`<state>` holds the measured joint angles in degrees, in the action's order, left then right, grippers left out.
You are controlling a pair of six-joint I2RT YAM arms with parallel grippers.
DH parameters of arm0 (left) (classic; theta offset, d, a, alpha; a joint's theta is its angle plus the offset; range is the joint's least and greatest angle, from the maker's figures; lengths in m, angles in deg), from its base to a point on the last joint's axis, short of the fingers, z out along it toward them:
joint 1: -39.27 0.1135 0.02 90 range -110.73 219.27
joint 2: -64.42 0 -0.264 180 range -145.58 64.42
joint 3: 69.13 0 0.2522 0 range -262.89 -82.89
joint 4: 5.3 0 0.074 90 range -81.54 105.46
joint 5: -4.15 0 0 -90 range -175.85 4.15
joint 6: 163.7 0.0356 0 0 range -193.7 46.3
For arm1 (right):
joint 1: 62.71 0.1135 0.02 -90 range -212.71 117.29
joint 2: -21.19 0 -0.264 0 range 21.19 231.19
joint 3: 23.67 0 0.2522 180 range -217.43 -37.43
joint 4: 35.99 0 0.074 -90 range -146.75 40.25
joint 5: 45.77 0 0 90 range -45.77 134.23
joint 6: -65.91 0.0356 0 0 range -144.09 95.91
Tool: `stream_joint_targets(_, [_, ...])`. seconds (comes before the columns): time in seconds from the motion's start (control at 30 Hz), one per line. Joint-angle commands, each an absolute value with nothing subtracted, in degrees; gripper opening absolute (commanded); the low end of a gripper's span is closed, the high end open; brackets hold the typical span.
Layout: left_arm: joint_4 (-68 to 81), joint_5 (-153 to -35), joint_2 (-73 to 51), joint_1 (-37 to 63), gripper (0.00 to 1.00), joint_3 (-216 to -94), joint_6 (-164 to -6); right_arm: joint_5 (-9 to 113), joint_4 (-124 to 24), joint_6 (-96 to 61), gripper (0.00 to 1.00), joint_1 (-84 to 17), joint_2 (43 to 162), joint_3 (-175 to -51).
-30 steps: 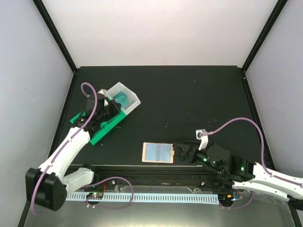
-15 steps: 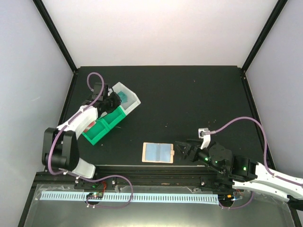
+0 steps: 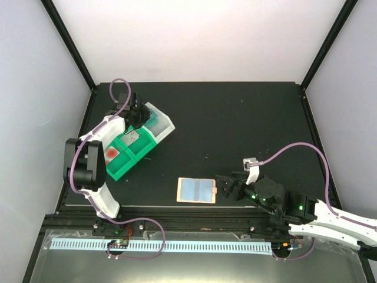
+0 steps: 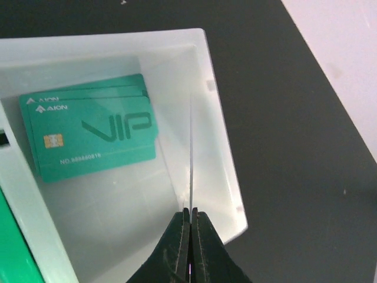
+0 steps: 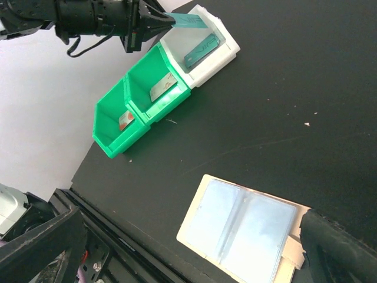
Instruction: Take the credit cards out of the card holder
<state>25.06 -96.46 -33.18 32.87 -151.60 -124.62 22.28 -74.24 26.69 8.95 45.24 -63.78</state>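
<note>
- At the far left of the table (image 3: 253, 130), you are looking at a row of bins running diagonally. Two green bins (image 3: 125, 166) are sitting joined together, with a white bin (image 3: 171, 125) at their far end.
- In the nearest green compartment a card with a red blotch (image 3: 111, 154) is lying flat. In the next green compartment a pale card (image 3: 134, 136) is lying flat.
- Your left gripper (image 4: 190, 218) is hovering over the white bin with its fingers pressed tight together, pinching a teal card (image 5: 187, 20). From the left wrist camera that card is showing edge-on, as a thin upright line above the fingertips.
- Beneath it, the stacked teal cards (image 4: 88, 134), printed VIP, are lying on the white bin's floor, slightly offset from one another and not touching the pinched card.
- Toward the near edge, around the middle, the card holder (image 3: 197, 190) is lying open and flat, well apart from the bins. Its pale blue panels are facing up inside the peach-tan rim. You cannot tell whether its pockets are holding anything.
- Just right of the card holder, your right gripper (image 3: 227, 187) is sitting well above the table, pointing at the holder's right edge. Its fingers are spread wide and holding nothing. They are not touching the holder.
</note>
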Motion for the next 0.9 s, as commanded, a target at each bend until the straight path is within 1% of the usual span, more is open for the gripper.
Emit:
stream_joint_targets(0.0, [26.8, -96.7, -36.8, 33.9, 0.01, -154.9, -124.9, 20.2, -73.1, 24.1, 1.0, 9.1, 46.5, -66.3])
stream_joint_targets(0.57, [26.7, -96.0, -42.1, 34.9, 0.01, -157.7, -122.8, 18.6, -70.9, 21.5, 1.0, 9.2, 47.6, -65.9])
stream_joint_targets(0.87, [28.7, -96.0, -45.1, 35.5, 0.02, -161.5, -121.0, 17.8, -72.0, 20.9, 1.0, 9.2, 46.8, -65.9])
